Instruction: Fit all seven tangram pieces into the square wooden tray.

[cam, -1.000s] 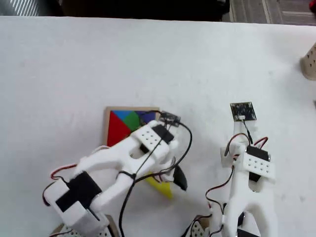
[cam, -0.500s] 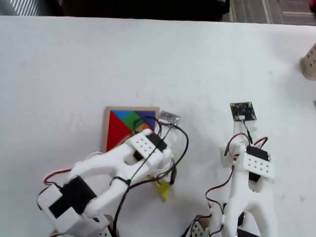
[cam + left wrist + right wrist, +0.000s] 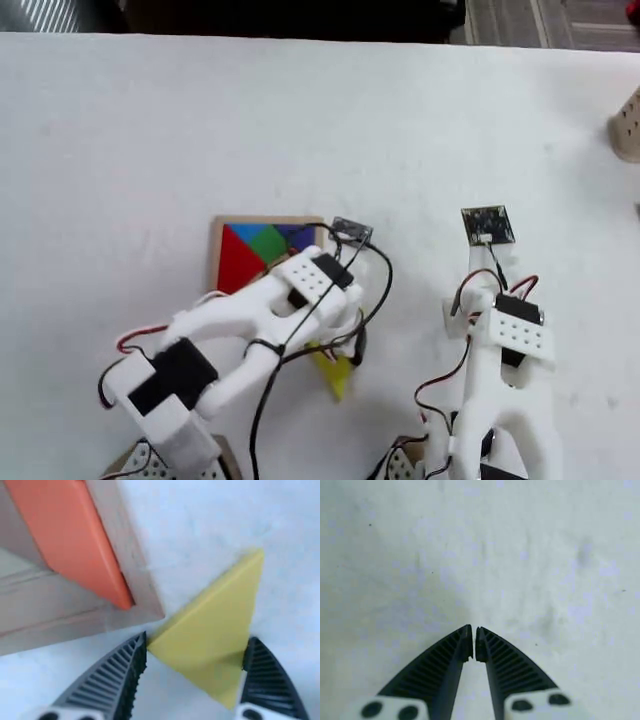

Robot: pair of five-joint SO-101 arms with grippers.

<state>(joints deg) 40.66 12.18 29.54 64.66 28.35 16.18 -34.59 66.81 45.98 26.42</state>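
Yellow triangle [image 3: 335, 375] pinched just off the corner of the tray [image 3: 216, 250]

Seen from above, the tray sits partly under the left arm, with an orange piece [image 3: 70, 535] against its right rim. The yellow triangle lies on the table [image 3: 150, 130] at about 5 o'clock from the tray, one point just beside the tray's corner. The left gripper [image 3: 195, 647] clamps it, a jaw on each side. The carry likely runs toward 11 o'clock. At 3 o'clock, well apart, the right gripper [image 3: 473, 642] is closed on nothing.
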